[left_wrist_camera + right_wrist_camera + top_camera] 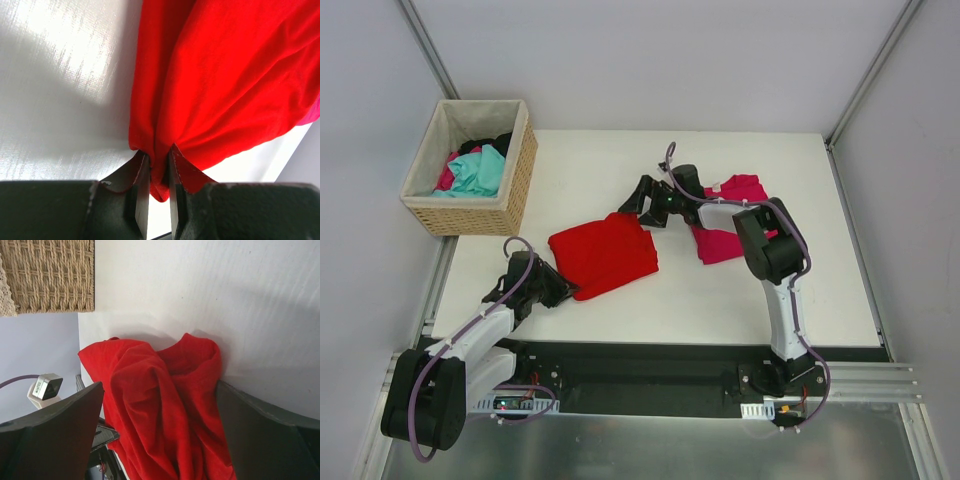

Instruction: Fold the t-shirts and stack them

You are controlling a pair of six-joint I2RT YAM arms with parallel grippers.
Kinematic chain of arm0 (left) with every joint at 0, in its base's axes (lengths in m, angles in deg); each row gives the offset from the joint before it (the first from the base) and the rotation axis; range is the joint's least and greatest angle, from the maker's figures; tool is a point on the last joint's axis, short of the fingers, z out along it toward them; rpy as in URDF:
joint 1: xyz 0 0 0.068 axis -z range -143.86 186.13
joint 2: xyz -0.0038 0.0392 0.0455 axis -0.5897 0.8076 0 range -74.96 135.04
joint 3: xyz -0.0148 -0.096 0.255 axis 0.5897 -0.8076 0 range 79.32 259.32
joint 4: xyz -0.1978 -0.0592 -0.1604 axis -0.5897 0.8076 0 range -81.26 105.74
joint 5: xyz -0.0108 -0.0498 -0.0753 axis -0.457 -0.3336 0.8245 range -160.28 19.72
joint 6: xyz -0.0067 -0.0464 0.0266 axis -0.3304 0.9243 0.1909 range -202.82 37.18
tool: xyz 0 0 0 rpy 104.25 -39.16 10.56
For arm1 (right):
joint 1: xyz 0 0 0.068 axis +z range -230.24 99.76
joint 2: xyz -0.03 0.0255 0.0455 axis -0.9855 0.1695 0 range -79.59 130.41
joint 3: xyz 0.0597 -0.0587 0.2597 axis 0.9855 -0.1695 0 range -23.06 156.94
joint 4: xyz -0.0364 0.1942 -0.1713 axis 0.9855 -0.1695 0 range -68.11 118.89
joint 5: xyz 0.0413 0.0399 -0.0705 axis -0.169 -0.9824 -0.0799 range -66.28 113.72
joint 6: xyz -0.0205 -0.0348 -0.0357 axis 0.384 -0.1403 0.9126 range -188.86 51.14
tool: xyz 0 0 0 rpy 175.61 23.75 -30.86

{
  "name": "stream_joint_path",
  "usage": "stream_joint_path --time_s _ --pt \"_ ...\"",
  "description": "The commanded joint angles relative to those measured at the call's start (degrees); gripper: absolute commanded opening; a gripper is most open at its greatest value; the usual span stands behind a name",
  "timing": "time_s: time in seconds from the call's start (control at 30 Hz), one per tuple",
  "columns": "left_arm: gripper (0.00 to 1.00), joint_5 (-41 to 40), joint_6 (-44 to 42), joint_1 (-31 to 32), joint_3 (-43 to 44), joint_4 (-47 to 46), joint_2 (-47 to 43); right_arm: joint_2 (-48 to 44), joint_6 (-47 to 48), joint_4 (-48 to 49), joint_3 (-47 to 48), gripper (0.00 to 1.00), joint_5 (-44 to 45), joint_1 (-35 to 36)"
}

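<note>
The bright red t-shirt [605, 255] lies roughly folded and rumpled in the middle of the table. My left gripper [558, 290] is shut on its near left corner; in the left wrist view the red cloth [225, 75] is pinched between the two fingers of that gripper [159, 152]. My right gripper [638, 205] is open at the shirt's far right corner. In the right wrist view its fingers stand wide apart on either side of the bunched red cloth [165, 405]. The magenta-pink t-shirt [720, 243] lies to the right, partly hidden under my right arm.
A wicker basket [520, 170] with teal, pink and dark clothes stands at the far left on the table corner; it also shows in the right wrist view [50, 275]. The white table [620, 160] has metal frame posts at its back corners.
</note>
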Motion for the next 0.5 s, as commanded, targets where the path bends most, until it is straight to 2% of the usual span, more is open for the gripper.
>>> stream_joint_path --time_s 0.0,0.07,0.23,0.3,0.37,0.47 --pt "0.11 -0.84 -1.94 -0.64 -1.17 6.93 1.23 0.53 0.1 1.68 1.8 0.99 0.22 0.1" --pt "0.06 -0.84 -1.94 -0.64 -1.09 6.93 1.58 0.61 -0.07 1.68 1.97 0.9 0.05 0.1" --pt "0.02 -0.58 -2.03 -0.72 -1.09 6.58 2.28 0.7 0.02 1.16 1.97 0.65 0.22 0.19" --pt "0.01 -0.49 -2.03 -0.81 -1.35 6.4 2.19 0.79 0.02 1.07 1.97 0.6 0.48 0.19" --pt "0.01 -0.4 -2.03 -0.9 -1.61 6.31 2.37 0.97 0.02 1.06 1.89 0.51 0.66 0.19" --pt "0.01 -0.31 -2.03 -0.99 -1.61 6.14 2.37 1.32 -0.16 0.89 1.97 0.48 0.66 0.19"
